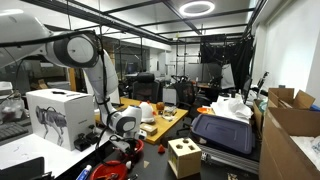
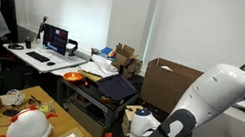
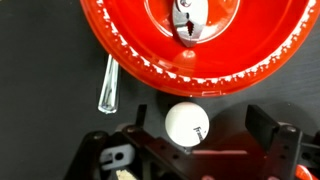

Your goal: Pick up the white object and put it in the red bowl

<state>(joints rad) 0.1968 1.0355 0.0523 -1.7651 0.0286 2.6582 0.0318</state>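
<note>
In the wrist view a white ball [image 3: 186, 123] with a small dark mark lies on the dark surface, just below the rim of a glossy red bowl [image 3: 130, 35]. A shiny metallic shape shows at the bowl's centre. My gripper [image 3: 201, 121] is open, with one finger on each side of the ball and a gap on both sides. In an exterior view the gripper [image 1: 122, 141] hangs low over red items [image 1: 112, 169] at the table's near edge. The ball is small but visible in one exterior view.
A shiny metal cutlery handle [image 3: 107, 85] lies left of the ball beside the bowl. A wooden cube with holes [image 1: 183, 157] stands on the dark table nearby. A white box with a picture of a robot dog [image 1: 58, 112], cardboard boxes [image 1: 292, 125] and a cluttered table [image 1: 165, 120] surround the arm. An orange bowl [image 2: 73, 76] sits on a far table.
</note>
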